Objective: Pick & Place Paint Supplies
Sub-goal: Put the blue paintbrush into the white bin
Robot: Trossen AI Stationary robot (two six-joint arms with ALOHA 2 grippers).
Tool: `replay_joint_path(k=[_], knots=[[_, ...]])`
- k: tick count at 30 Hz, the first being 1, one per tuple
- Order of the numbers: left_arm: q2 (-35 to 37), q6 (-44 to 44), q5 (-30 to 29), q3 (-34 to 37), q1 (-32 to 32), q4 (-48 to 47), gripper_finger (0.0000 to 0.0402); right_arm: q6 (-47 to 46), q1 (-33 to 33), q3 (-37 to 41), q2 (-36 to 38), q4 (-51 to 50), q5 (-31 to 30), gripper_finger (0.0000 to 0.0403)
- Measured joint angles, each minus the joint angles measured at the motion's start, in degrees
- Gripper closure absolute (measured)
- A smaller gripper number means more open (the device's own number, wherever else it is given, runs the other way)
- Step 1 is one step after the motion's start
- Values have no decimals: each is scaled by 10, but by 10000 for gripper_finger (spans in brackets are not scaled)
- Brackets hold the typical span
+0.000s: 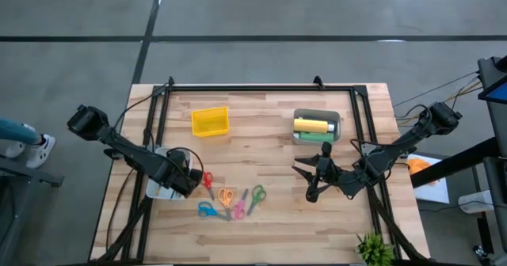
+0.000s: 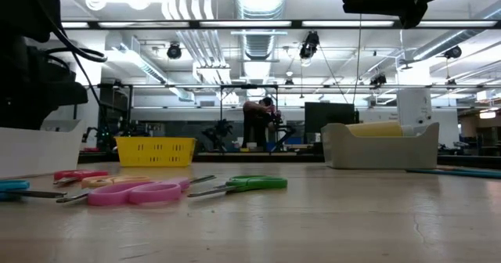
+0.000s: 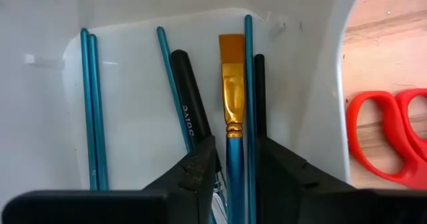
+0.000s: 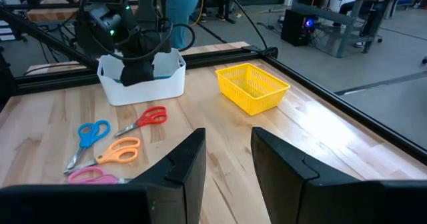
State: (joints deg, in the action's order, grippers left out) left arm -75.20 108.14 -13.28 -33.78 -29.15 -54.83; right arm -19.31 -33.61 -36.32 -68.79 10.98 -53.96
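Brushes (image 3: 232, 117) with teal shafts already lie in the white bin (image 1: 158, 188) at the table's left, where the left gripper (image 3: 233, 167) hangs with its fingers parted around one flat brush, clamping nothing. Scissors (image 1: 230, 201) lie just beside the bin. Farther right, the grey tray (image 1: 317, 136) holds yellow and green bottles (image 1: 313, 126). The right gripper (image 4: 227, 161) hovers open and empty. Sorting looks unfinished.

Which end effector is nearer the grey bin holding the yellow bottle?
The right. The right end effector hovers just in front of the grey bin; the left end effector is across the table, over the white bin.
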Motion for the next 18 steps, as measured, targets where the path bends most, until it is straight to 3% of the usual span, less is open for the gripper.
replay_joint_path(k=[10, 18], knots=[[16, -4, 9, -3, 0, -12, 291, 0, 0, 0, 0, 0, 0, 283], [38, -4, 3, -62, 0, -86, 291, 0, 0, 0, 0, 0, 0, 283]])
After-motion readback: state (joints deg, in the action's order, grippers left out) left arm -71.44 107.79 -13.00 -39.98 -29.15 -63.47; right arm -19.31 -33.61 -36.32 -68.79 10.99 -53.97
